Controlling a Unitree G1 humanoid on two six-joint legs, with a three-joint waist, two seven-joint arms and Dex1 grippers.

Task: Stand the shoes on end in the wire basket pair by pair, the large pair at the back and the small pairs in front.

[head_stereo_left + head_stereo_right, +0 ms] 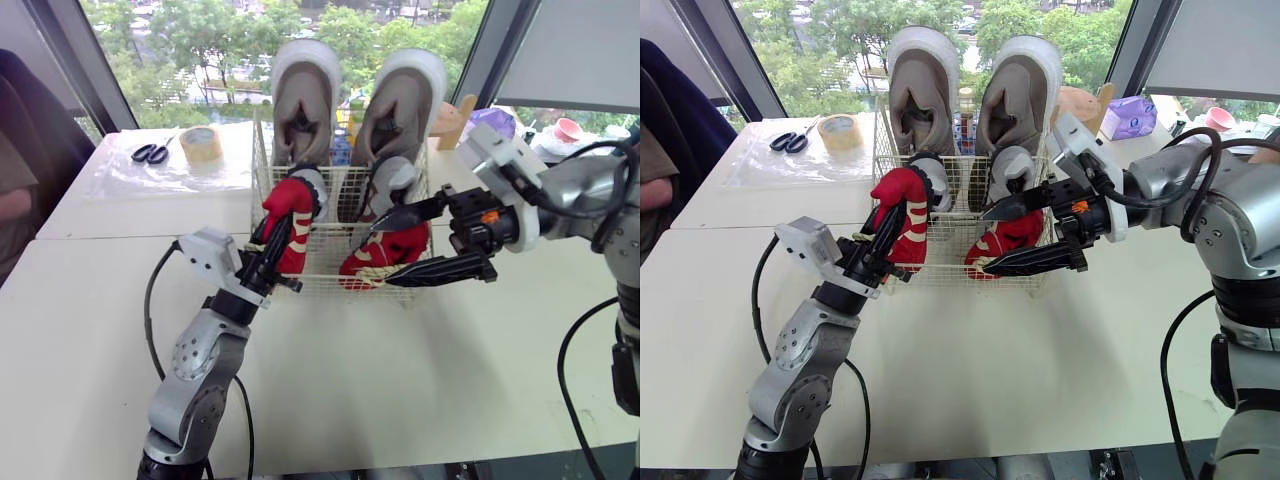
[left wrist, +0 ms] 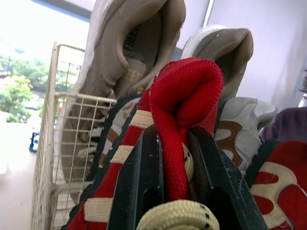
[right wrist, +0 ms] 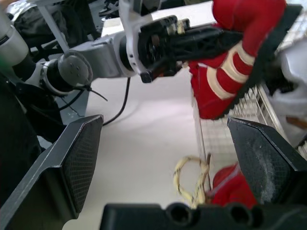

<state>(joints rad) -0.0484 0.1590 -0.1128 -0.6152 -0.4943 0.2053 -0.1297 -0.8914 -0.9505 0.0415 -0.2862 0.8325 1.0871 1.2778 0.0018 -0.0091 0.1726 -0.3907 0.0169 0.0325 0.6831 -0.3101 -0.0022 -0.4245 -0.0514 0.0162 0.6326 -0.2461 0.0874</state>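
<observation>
At the wire basket's (image 1: 322,266) front-left rim the left claw (image 1: 273,238) is clamped on 1 red knit shoe (image 1: 289,203); the right claw (image 1: 378,258) gapes wide at the other red shoe.

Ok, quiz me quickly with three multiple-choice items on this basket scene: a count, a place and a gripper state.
1. How many large grey-beige shoes stand at the back of the white wire basket?
A one
B two
C four

2. Where do the black-handled scissors lie?
A in the basket
B under the basket
C on the white table beside the tan tape roll

3. The left gripper is:
A shut on a red fabric shoe
B open
C shut on the tape roll

Key:
1 B, two shoes rise above the rim.
2 C, they lie just left of the roll.
3 A, its fingers pinch the shoe's heel collar.
</observation>
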